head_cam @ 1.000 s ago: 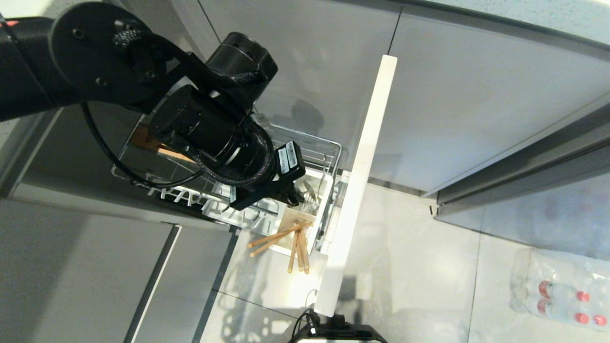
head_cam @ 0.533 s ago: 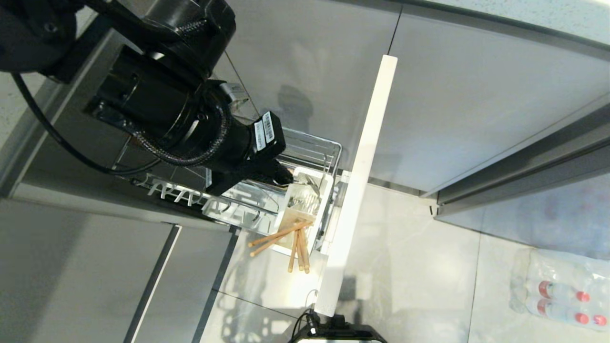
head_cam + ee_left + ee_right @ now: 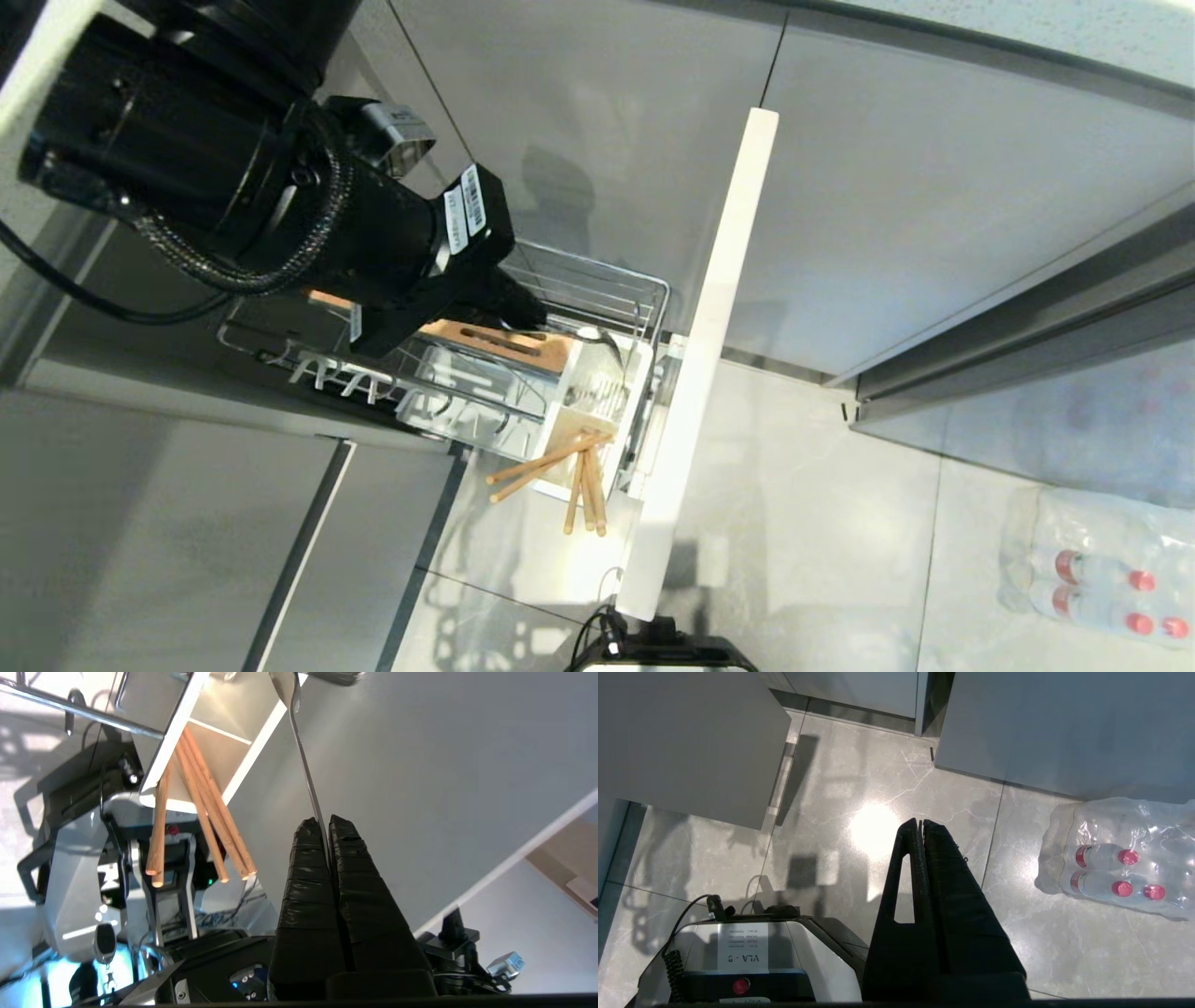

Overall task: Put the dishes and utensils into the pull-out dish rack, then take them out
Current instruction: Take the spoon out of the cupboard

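Observation:
My left gripper (image 3: 325, 820) is shut on the thin handle of the spoon (image 3: 304, 760). The spoon's shiny bowl hangs just above the white utensil caddy (image 3: 219, 723). In the head view this gripper (image 3: 534, 319) hovers over the pull-out dish rack (image 3: 597, 280), beside its slotted wooden bar (image 3: 504, 343). Several wooden chopsticks (image 3: 569, 467) lean out of the caddy (image 3: 639, 373) toward the floor. The rack's pale front panel (image 3: 711, 345) stands on edge to the right. The dishes are out of view. My right gripper (image 3: 920, 822) is shut and empty, parked over the floor.
Grey cabinet fronts surround the rack. A shrink-wrapped pack of water bottles (image 3: 1092, 569) lies on the tiled floor at the right. My own base (image 3: 653, 646) shows at the bottom edge, below the front panel.
My left arm has risen up and to the left, away from the caddy, taking the spoon with it. The wooden bar it covered now shows. The chopsticks have not moved.

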